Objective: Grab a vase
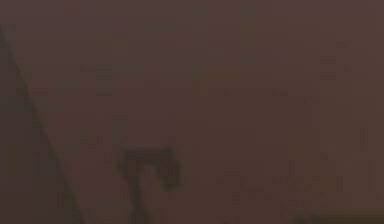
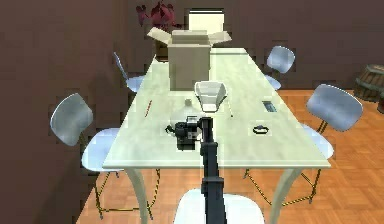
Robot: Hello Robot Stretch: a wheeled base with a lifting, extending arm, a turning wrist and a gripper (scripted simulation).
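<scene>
My arm (image 2: pixel 212 175) reaches up from the arm side view's bottom edge over a long pale green table (image 2: pixel 250 85). My gripper (image 2: pixel 180 131) is a dark body above the tabletop near the table's near end. I cannot tell whether it holds anything. Just beyond it lies a pale grey-white flared object (image 2: pixel 210 95), perhaps a vase. A small pale thing (image 2: pixel 190 101) sits to its left. At the table's far end, dark red flowers (image 2: pixel 157 14) rise behind an open cardboard box (image 2: pixel 190 58).
Grey-blue chairs stand around the table: one at the left (image 2: pixel 72 115), one at the right (image 2: pixel 331 101), two farther back (image 2: pixel 281 58) (image 2: pixel 120 66). A dark ring (image 2: pixel 261 129) and a small dark item (image 2: pixel 270 104) lie at the table's right. A dark brown wall (image 1: pixel 200 90) is close ahead.
</scene>
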